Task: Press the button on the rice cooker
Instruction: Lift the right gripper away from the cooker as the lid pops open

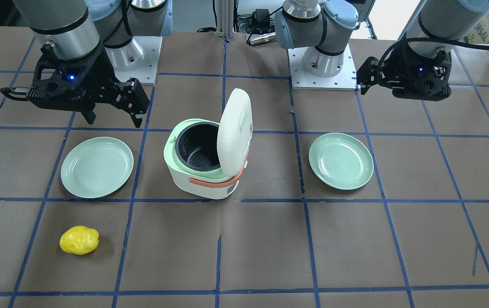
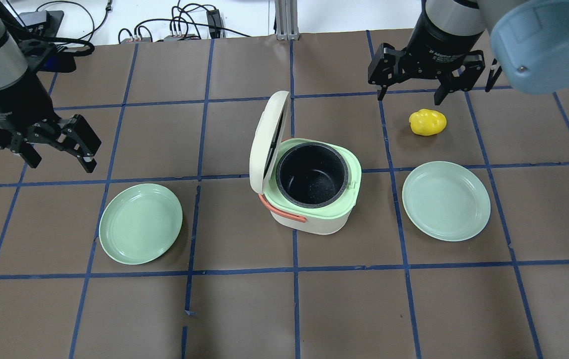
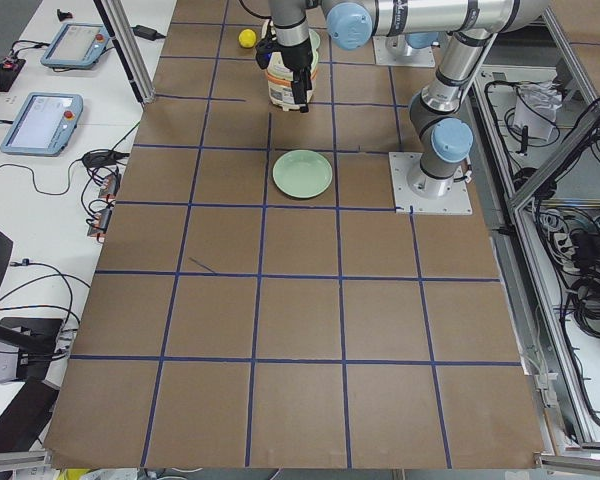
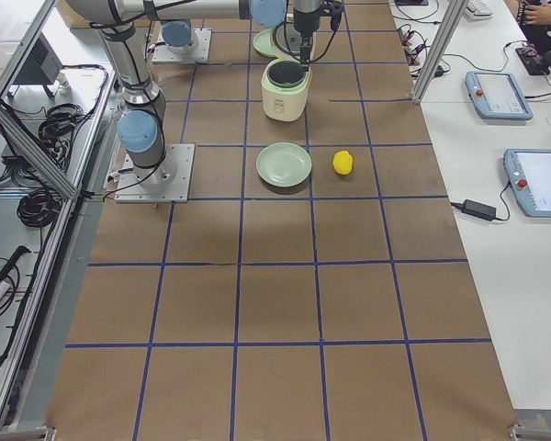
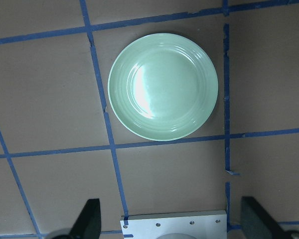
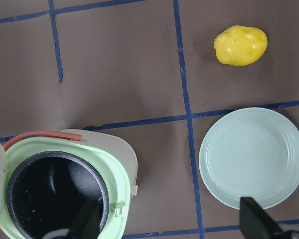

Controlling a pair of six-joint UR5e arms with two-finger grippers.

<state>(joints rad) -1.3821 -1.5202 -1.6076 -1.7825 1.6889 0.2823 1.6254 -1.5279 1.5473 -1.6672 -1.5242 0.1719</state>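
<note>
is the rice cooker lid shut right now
No, the rice cooker has its white lid standing up open at one side, so the black inner pot is exposed from above.

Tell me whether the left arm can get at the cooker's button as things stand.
Probably yes. The lid stands open, the button on its outer face turned toward the open left gripper; only a flat plate lies near that path.

Only partial lettering "ERSAL" on a pale box [image 1: 480,30] (rest cut off).
</note>
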